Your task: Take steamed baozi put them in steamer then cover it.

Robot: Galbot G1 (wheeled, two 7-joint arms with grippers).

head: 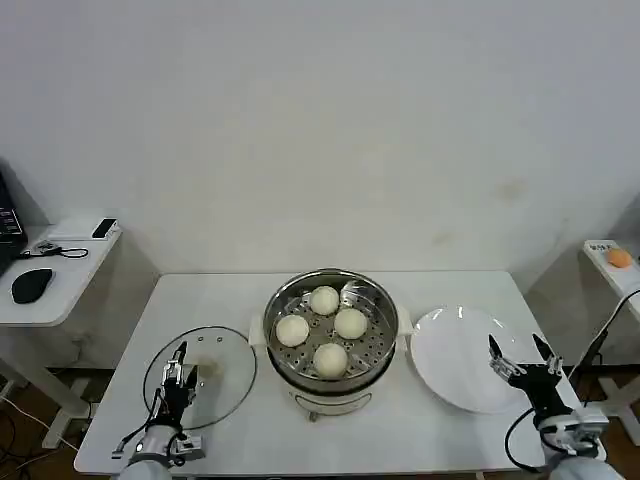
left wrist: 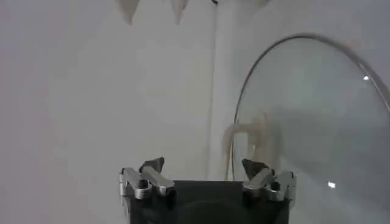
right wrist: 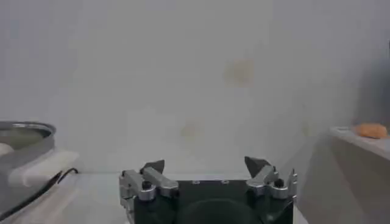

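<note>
Four steamed baozi (head: 322, 329) in steamer (head: 378, 303); cover (head: 228, 377) flat on surface (head: 460, 435), handle just ahead of left hand (head: 178, 375), released, empty. Right hand (head: 521, 361) released over plate (head: 450, 345). Risk: glass lid slips if handle pinched off-centre, clips steamer rim.

The head camera is looking down and forward from above the white table (head: 250, 300), taking in its whole top and the wall behind. Each wrist camera is sitting low and close behind its own fingers, facing outward. The left one is sharing the cover (left wrist: 317, 122) with the head view; the right, probably, the steamer (right wrist: 21, 140).
</note>
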